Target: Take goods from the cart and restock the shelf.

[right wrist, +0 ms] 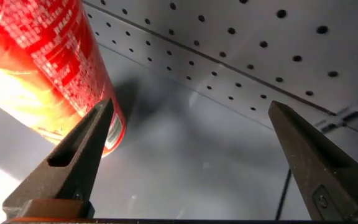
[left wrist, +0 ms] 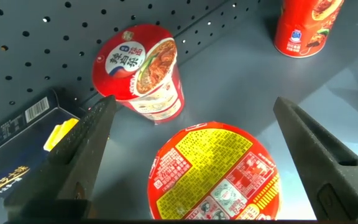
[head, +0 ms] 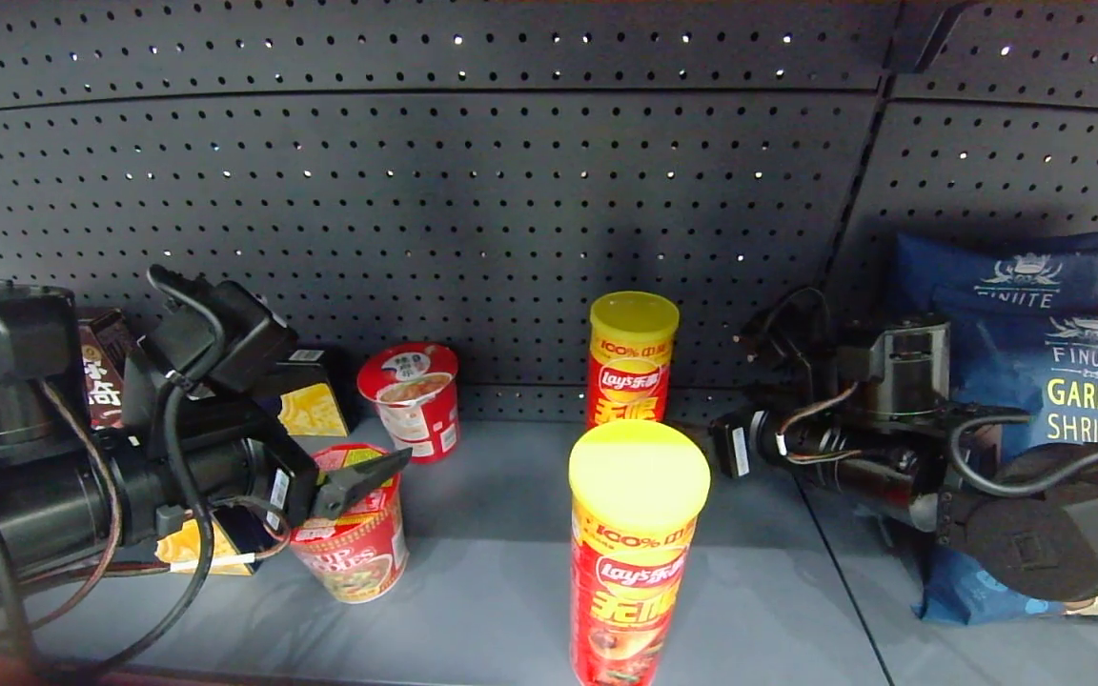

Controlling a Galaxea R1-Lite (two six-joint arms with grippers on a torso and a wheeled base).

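- Standing at the front edge of the shelf (head: 778, 610) is a red chips can (head: 638, 562) with a yellow lid, upright.
- To its left a noodle cup (head: 354, 538) sits upright; the left claw (left wrist: 192, 106) hangs over it with fingers spread wide, one each side (gripping nothing).
- Farther back, the right claw (right wrist: 190, 109) is likewise wide open and empty, one finger just beside a second chips can (head: 632, 357), which stands near the pegboard back panel (head: 473, 191).
- A second noodle cup (head: 413, 400) stands at the back left, near a dark box (head: 306, 395).
- Blue snack bags (head: 1073, 381) lean at the back right.
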